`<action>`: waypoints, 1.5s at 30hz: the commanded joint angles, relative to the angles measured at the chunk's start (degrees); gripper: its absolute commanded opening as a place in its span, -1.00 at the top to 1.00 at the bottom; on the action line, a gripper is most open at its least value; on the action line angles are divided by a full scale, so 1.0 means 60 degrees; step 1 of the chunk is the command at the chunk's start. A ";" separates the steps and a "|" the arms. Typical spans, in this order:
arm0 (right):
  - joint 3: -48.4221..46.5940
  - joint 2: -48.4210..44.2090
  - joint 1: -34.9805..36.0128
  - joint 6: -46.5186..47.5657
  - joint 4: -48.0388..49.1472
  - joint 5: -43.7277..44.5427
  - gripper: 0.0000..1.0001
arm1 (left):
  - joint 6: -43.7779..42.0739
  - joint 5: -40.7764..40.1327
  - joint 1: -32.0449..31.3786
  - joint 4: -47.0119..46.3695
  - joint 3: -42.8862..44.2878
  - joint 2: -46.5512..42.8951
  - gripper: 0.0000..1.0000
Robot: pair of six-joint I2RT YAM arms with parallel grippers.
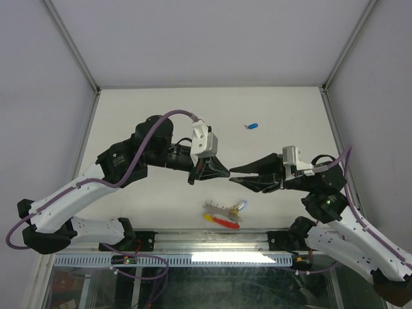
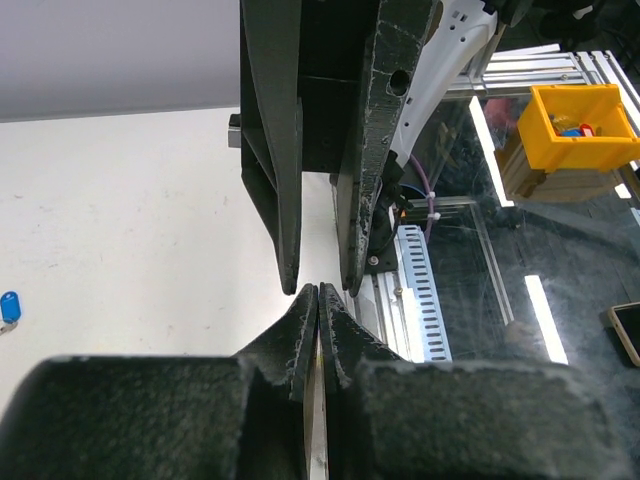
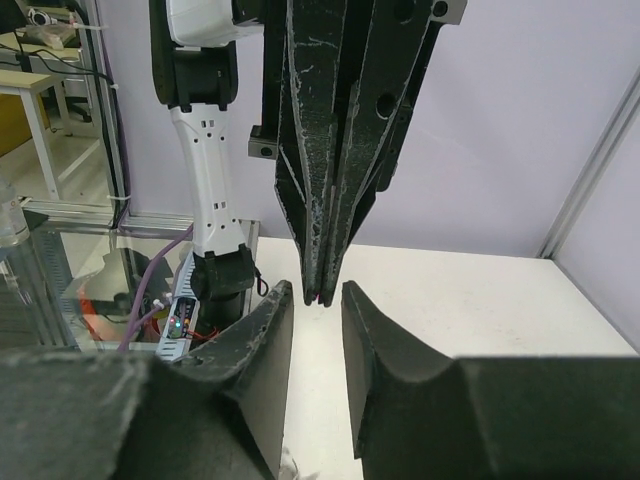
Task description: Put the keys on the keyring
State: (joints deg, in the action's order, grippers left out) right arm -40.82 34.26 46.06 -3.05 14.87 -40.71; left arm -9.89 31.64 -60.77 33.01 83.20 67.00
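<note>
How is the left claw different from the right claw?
The left gripper is pinched shut; the right gripper has its fingers apart. The left gripper points to the right, and the right gripper points to the left. Both are black with two fingers, and their tips nearly meet.

Standing here, I cannot read any text, label, brand, number or sign. The keys at the near middle of the table are too small to show any marking, and the yellow bin has plain walls.
</note>
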 commanded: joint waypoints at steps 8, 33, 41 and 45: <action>-0.0743 -0.0395 0.0056 0.0916 -0.1975 0.1545 0.54 | 0.0113 -0.0609 -0.0052 -0.0391 -0.0015 -0.0246 1.00; -0.0948 0.2933 0.1576 -0.0484 -0.5836 0.4281 0.21 | 0.3108 -0.3006 0.4730 -0.1953 -0.3100 -0.1038 0.36; -0.1067 0.5756 0.4861 -0.2021 -0.4821 0.6553 0.22 | 0.3436 -0.3663 0.5409 -0.1885 -0.3270 -0.1399 0.29; -0.1543 0.7176 0.5378 -0.2466 -0.5254 0.7361 0.25 | 0.3492 -0.3556 0.5426 -0.1881 -0.3246 -0.1404 0.29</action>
State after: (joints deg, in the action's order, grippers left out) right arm -45.98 72.10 76.40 -12.62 -17.87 -4.40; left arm 9.54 10.90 -28.75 23.99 63.22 59.86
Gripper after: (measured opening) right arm 0.387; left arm 0.350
